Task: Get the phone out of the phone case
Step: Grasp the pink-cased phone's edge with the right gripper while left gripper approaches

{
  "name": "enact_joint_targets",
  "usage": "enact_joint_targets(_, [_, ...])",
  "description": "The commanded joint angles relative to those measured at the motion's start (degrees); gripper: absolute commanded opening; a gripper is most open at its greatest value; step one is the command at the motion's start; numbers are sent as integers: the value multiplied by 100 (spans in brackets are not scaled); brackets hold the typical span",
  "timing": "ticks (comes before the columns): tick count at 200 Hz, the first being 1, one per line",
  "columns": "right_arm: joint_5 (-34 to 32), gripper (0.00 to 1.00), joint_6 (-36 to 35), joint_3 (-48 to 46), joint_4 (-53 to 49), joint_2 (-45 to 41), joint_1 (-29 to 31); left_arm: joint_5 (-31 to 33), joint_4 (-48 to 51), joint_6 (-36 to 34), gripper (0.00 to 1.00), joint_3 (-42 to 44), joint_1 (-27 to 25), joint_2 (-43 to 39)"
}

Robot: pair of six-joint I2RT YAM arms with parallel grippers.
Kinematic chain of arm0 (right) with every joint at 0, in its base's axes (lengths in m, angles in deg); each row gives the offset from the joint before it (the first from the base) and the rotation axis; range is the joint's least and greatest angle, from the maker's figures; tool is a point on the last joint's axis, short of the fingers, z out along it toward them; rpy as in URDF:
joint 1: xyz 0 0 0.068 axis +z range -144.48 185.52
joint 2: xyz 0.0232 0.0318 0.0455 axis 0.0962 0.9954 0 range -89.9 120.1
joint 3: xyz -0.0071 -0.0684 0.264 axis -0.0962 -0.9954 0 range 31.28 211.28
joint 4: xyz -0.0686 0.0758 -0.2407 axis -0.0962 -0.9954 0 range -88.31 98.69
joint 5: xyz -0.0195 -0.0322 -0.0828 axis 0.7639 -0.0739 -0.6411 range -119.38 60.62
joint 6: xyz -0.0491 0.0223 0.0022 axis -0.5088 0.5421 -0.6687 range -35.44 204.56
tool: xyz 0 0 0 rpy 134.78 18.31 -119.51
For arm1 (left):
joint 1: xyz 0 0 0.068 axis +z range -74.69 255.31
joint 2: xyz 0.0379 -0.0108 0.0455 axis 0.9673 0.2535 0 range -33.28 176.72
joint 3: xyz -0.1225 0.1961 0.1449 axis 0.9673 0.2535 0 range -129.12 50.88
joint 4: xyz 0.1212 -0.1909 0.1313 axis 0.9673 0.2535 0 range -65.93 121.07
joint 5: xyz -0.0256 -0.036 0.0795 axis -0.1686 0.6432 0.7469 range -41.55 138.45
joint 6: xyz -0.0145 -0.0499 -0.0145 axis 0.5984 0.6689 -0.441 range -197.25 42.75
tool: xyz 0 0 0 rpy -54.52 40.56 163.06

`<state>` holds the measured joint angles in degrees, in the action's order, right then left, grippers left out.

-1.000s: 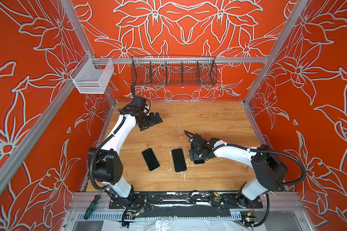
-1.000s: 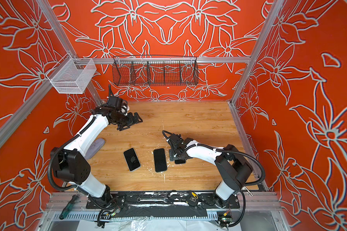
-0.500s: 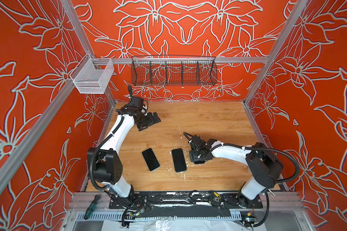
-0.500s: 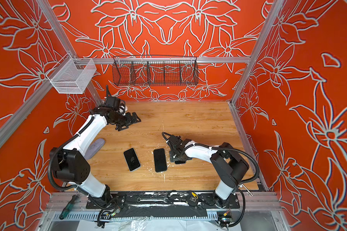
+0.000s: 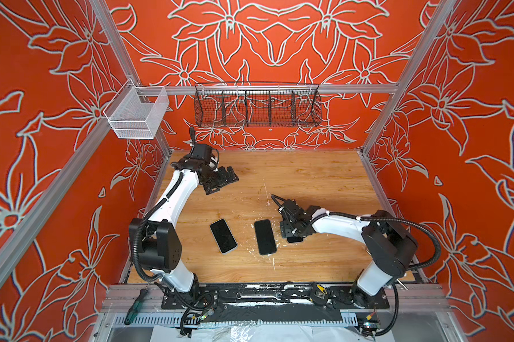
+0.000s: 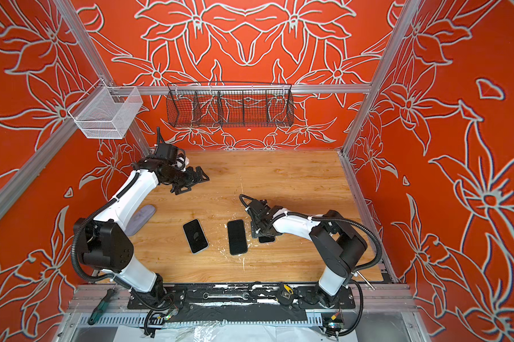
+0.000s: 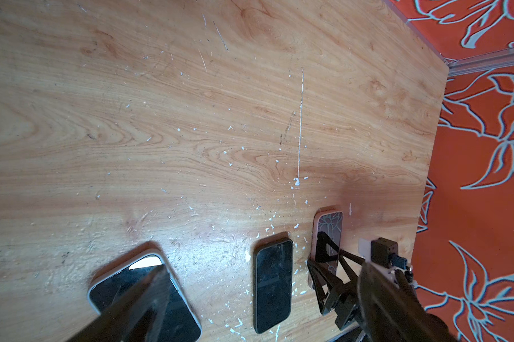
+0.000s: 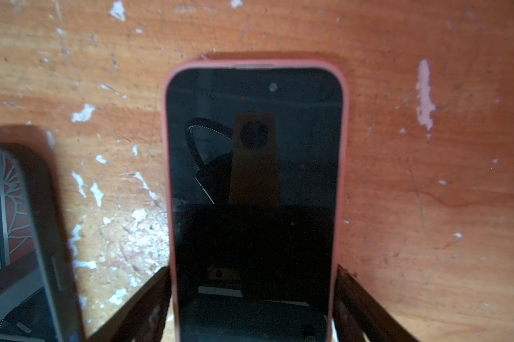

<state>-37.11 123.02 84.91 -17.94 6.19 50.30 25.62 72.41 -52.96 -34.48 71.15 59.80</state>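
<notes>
The right gripper (image 8: 252, 269) sits low over the desk (image 5: 309, 177), its jaws spread wide to either side of a phone (image 8: 252, 177) in a pink case (image 8: 343, 148). Its fingers (image 8: 149, 302) stand right against the case's two long edges around the middle of its length. I cannot tell whether they press on it or only flank it. The phone lies flat, screen up, with part of its length reaching out beyond the fingertips.

The phone itself is probably stiff and fairly weighty, with a slick glass face that would slide under a pad and could crack under hard force. The case looks soft and rubbery, so it should give and grip well. The long sides are likely the safest hold for lifting or steadying. Freeing the phone would likely mean peeling the rim back at a corner, not squeezing the middle.

Just beside it lies a bare black phone (image 5: 264, 237), and further along a third phone (image 5: 223, 236) with a pale rim, both flat and apart from each other. The left gripper (image 5: 221, 181) hangs well away near the far left of the desk, jaws wide and empty.
</notes>
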Motion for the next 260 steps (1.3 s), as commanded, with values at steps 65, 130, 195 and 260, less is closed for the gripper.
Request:
enact_joint_targets(65, [175,66,-21,-151,-123,-51,-37,-143,-52,24,97,61,42,-100])
enact_joint_targets(130, [453,61,-399,-151,68,-397,-274,-554,-314,249,97,305,19,-181])
enact_joint_targets(195, [926,60,-781,-72,191,-710,-508,-1228,-2057,930,97,1999,-575,-816])
enact_joint_targets(260, [1553,59,-1086,337,62,-1050,-524,-1311,-3192,1078,97,2385,-1890,-469])
